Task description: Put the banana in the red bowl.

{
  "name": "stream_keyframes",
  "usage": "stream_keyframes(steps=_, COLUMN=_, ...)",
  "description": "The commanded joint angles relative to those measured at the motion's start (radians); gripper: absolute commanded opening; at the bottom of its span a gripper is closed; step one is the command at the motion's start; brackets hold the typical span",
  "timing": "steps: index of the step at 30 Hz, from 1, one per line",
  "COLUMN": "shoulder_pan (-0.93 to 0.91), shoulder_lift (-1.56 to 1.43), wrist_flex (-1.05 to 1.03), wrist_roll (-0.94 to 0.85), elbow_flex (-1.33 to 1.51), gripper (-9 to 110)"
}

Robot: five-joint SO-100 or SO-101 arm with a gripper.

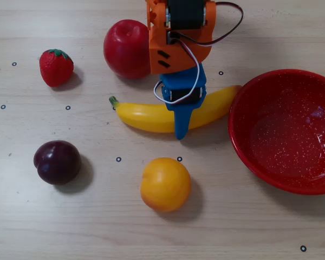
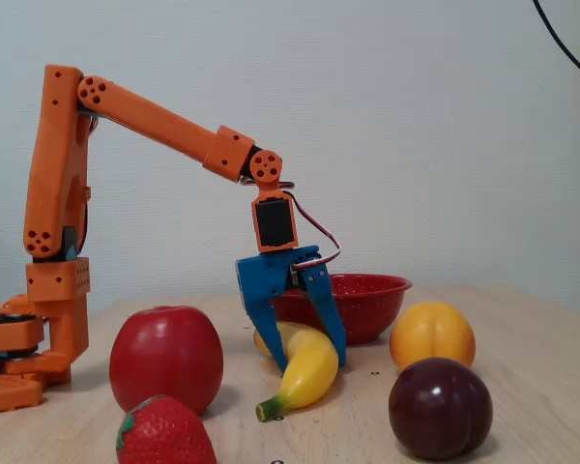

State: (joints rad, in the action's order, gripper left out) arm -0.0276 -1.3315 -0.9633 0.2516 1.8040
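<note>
The yellow banana (image 1: 146, 116) lies on the table with its green stem to the left in the overhead view, its other end close to the red bowl (image 1: 314, 187). In the fixed view the banana (image 2: 309, 372) lies in front of the red bowl (image 2: 372, 290). My blue gripper (image 1: 180, 111) is lowered over the banana's middle. In the fixed view the gripper (image 2: 298, 350) is open, with one finger on each side of the banana and the tips near the table. The banana rests on the table.
A red apple (image 1: 127, 47) sits just behind the gripper. A strawberry (image 1: 56, 67) is at the far left, a dark plum (image 1: 57, 161) at the front left, and a round orange fruit (image 1: 165, 183) in front of the banana. The bowl is empty.
</note>
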Motion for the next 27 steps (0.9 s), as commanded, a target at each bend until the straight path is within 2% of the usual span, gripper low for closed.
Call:
stream_keyframes(steps=1, shoulder_pan=0.011, shoulder_lift=-0.041, wrist_flex=-0.044, wrist_roll=0.009, elbow_flex=-0.025, gripper=0)
stream_keyframes(steps=17, shoulder_pan=0.031, shoulder_lift=-0.227, wrist_flex=-0.362, wrist_roll=-0.103, elbow_flex=-0.316, gripper=0)
stream_keyframes(steps=27, shoulder_pan=0.026, shoulder_lift=-0.324, wrist_flex=-0.592, wrist_roll=-0.109, elbow_flex=-0.477, gripper=0)
